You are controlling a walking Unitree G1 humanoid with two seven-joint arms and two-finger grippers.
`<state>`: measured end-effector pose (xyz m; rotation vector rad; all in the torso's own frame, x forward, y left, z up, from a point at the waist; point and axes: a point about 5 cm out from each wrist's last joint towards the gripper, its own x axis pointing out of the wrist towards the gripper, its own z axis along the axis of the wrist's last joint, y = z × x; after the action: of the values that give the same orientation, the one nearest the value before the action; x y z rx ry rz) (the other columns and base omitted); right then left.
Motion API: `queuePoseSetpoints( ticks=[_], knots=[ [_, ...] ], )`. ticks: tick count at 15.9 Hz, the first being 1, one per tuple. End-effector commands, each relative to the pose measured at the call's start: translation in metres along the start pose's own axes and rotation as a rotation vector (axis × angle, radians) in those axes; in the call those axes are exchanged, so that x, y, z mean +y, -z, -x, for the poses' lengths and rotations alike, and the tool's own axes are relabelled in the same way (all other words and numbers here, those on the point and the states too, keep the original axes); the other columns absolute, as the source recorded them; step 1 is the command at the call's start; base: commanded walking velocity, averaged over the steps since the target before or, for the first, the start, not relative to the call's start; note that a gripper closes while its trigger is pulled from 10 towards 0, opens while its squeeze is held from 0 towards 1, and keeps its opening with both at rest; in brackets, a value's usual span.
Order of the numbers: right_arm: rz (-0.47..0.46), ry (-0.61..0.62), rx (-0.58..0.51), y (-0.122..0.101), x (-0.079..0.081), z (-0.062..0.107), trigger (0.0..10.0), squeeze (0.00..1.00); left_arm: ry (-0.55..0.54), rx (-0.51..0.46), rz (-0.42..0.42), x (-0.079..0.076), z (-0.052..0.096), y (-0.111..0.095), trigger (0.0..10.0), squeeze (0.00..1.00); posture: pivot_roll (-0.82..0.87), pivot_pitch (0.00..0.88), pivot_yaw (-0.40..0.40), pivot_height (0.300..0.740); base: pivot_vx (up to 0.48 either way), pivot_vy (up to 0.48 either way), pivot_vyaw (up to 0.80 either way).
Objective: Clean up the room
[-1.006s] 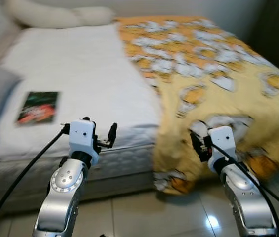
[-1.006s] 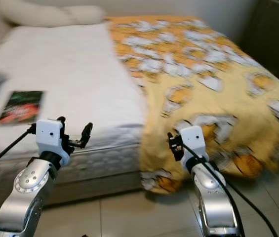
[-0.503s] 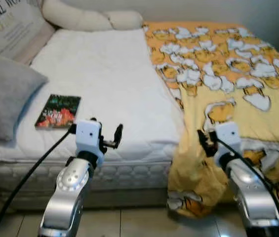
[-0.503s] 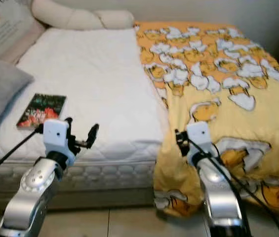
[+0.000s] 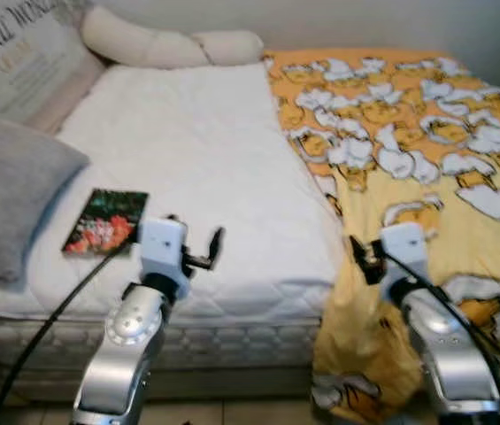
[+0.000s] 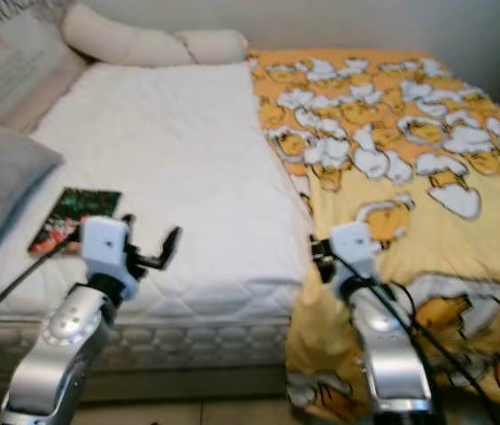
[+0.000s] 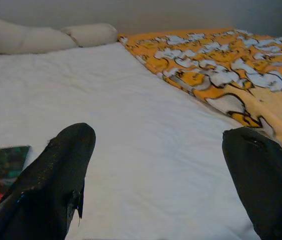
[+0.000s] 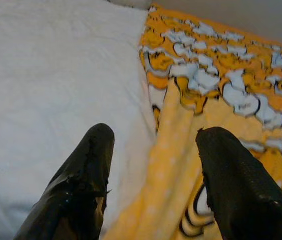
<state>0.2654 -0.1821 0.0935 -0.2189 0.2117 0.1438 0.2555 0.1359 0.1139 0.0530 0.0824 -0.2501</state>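
Lying rumpled along the bed's [image 5: 188, 159] right half, the yellow blanket [image 5: 409, 150] sits just ahead of the right tool [image 8: 150, 165], fingers apart, while the left tool [image 7: 155, 175], also apart, faces bare sheet.

A book [image 5: 105, 220] lies on the bed [image 5: 196, 159], near its front left edge. A cushion [image 5: 11, 195] sits left of the book. 2 pillows [image 5: 170, 46] lie at the bed's head. A blanket [image 5: 409, 150] covers the bed's right side.

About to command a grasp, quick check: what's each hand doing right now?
Left hand: open, empty, above the white mattress.
Right hand: open, empty, over the yellow blanket edge.
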Motion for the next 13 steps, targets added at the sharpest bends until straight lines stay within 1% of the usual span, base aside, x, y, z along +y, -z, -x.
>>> queuePoseSetpoints(
  ticks=[1, 5, 8, 9, 10, 12, 13],
  knots=[
    [-0.007, -0.027, -0.028, -0.007, 0.007, -0.004, 10.0, 0.0, -0.026, -0.008, -0.025, 0.009, 0.003, -0.003, 10.0, 0.0, -0.01, 0.0, -0.017, 0.74, 0.352, 0.0, 0.0],
    [0.002, -0.037, -0.026, -0.006, 0.009, -0.005, 10.0, 0.0, -0.013, 0.001, -0.027, 0.008, 0.005, -0.001, 10.0, 0.0, -0.01, 0.0, -0.017, 0.74, 0.352, 0.0, 0.0],
    [-0.017, -0.032, -0.008, -0.004, 0.009, -0.005, 10.0, 0.0, 0.0, 0.003, -0.029, 0.007, 0.004, -0.001, 10.0, 0.0, -0.01, 0.0, -0.014, 0.74, 0.347, 0.0, 0.0],
    [-0.028, -0.031, 0.006, -0.002, 0.01, -0.004, 10.0, 0.0, 0.007, 0.003, -0.029, 0.006, 0.004, 0.0, 10.0, 0.0, -0.01, 0.0, -0.015, 0.74, 0.349, 0.0, -0.78],
    [-0.017, -0.029, 0.008, -0.001, 0.009, -0.003, 10.0, 0.0, 0.019, 0.004, -0.029, 0.005, 0.005, 0.0, 10.0, 0.0, -0.01, 0.0, -0.016, 0.74, 0.337, 0.0, -0.78],
    [-0.012, -0.03, 0.022, 0.002, 0.009, -0.003, 10.0, 0.0, 0.059, 0.006, -0.028, 0.003, 0.006, 0.001, 10.0, 0.0, -0.01, 0.0, -0.016, 0.74, 0.296, 0.0, 0.0],
    [0.0, -0.044, 0.046, 0.004, 0.012, -0.004, 10.0, 0.0, 0.122, 0.019, -0.05, 0.0, 0.009, 0.003, 10.0, 0.0, -0.01, 0.0, -0.017, 0.74, 0.0, 0.0, 0.0]
  ],
)
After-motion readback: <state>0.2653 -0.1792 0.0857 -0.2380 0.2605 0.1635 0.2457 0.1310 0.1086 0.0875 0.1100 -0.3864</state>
